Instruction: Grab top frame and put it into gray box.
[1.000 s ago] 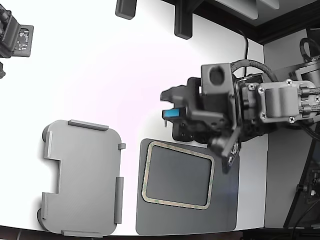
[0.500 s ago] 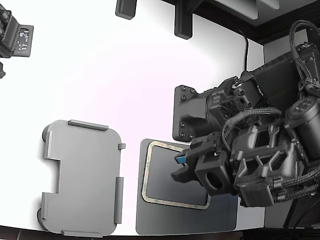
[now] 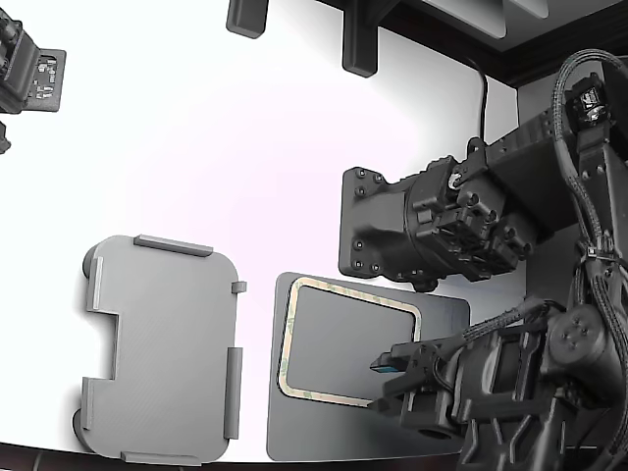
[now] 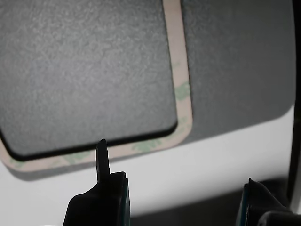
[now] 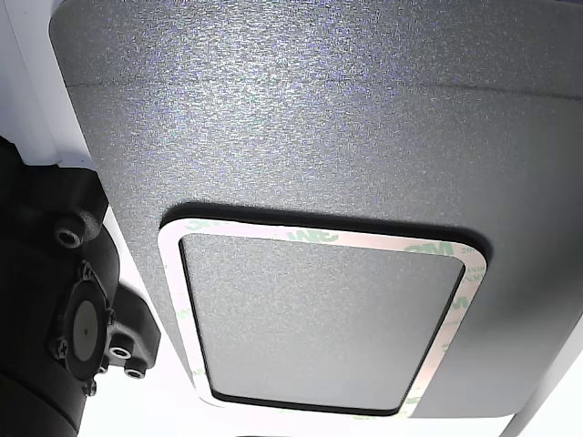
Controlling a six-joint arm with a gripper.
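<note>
The top frame [image 3: 329,339] has a pale beige-green border around a dark gray centre and lies flat on a larger dark gray mat [image 3: 294,432]. It also shows in the wrist view [image 4: 181,89] and the other view [image 5: 323,319]. The gray box [image 3: 162,348], a light gray tray with edge tabs and a notch, lies to the exterior view's left of the mat, with nothing in it. My gripper [image 3: 383,386] hangs over the frame's near right corner, open and empty. In the wrist view its two fingers [image 4: 110,193] stand apart, the left one's tip reaching across the frame's border.
A black mount block [image 3: 378,231] stands on the white table just behind the mat. A dark device [image 3: 29,69] sits at the far left edge, and black posts [image 3: 358,39] stand at the back. The table's front edge runs close below the box and the mat.
My arm has swung from behind the frame across it to the front right of the exterior view. The gripper now sits low by the frame's near right corner. Frame and box have not moved.
</note>
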